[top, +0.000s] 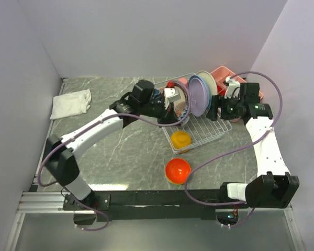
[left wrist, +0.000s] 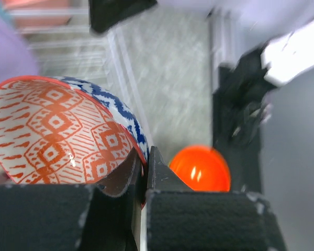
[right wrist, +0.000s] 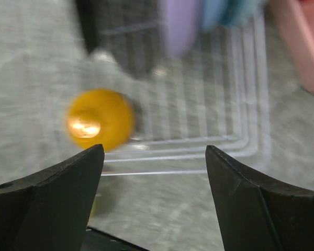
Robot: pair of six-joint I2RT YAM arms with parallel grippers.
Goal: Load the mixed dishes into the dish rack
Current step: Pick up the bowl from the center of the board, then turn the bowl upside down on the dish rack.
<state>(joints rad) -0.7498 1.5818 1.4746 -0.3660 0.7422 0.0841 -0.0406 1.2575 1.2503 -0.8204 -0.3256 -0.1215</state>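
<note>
The left gripper (left wrist: pixel 145 157) is pinched tight on the rim of the patterned bowl (left wrist: pixel 52 136), one finger inside against the orange diamond print and the other outside on the blue-and-white pattern. The bowl is tipped up on edge and held over the left end of the dish rack (top: pixel 209 133). Whether it touches the wires I cannot tell. The rack is white wire and sits toward the far right of the grey marbled tabletop (top: pixel 120 151). The right gripper (right wrist: pixel 153 151) has its fingers spread wide with nothing between them. It hangs above the rack's right side, just beside the upright plates. A lavender plate (top: pixel 199 99) stands on edge in the rack with a blue plate (top: pixel 191 83) close behind it, and at least one paler plate stands behind those. An orange-yellow bowl (top: pixel 180 140) lies upside down at the rack's near corner, seemingly just inside the wires. A red-orange bowl (top: pixel 178 171), right side up, rests on the tabletop near the front edge, apart from the rack. A pink tray (top: pixel 222 73) sits behind the rack at the far right corner, and a white cloth (top: pixel 70 103) lies by the left edge.
</note>
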